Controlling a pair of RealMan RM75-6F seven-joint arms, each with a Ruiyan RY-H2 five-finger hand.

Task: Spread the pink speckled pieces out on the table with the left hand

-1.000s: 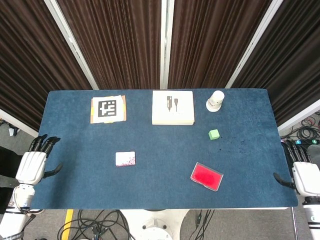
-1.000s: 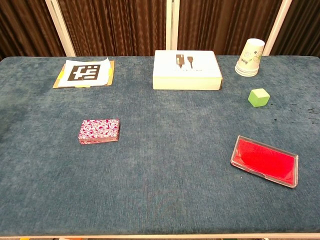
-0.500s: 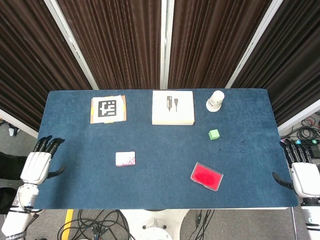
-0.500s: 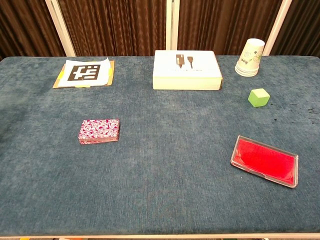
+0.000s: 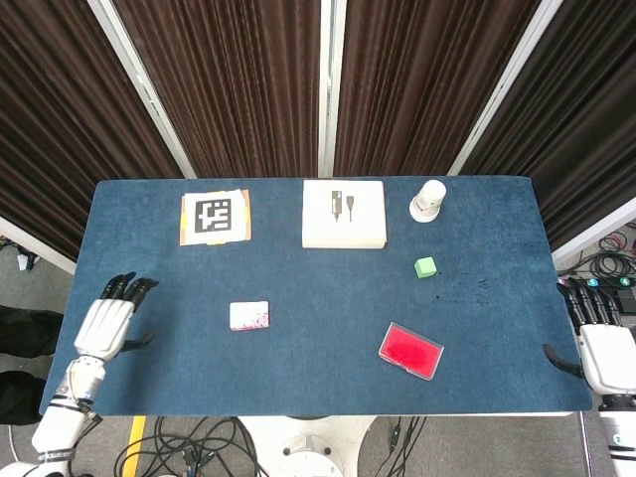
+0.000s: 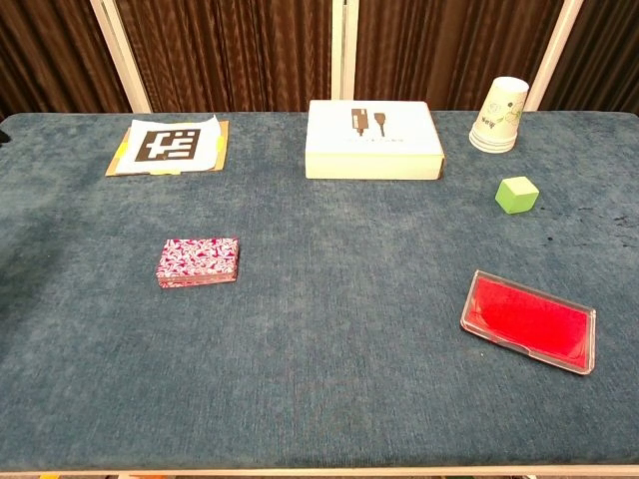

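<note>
A small stack of pink speckled pieces (image 5: 249, 315) (image 6: 198, 261) lies on the blue table, left of centre. My left hand (image 5: 109, 321) hovers over the table's left front corner with its fingers apart and holds nothing; it is well left of the stack. At the table's right edge my right hand (image 5: 604, 348) stays beside the tabletop, fingers extended, empty. Only a fingertip of my left hand shows in the chest view.
A red flat case (image 5: 410, 350) (image 6: 528, 320) lies front right. A green cube (image 5: 425, 266) (image 6: 516, 194), a paper cup (image 5: 428, 201) (image 6: 497, 116), a white box (image 5: 344, 214) (image 6: 372, 139) and a marker card (image 5: 215, 216) (image 6: 172, 145) sit toward the back.
My left hand has moved right, from outside the table's left edge to over its left front corner. The stack and the right hand have not moved.
</note>
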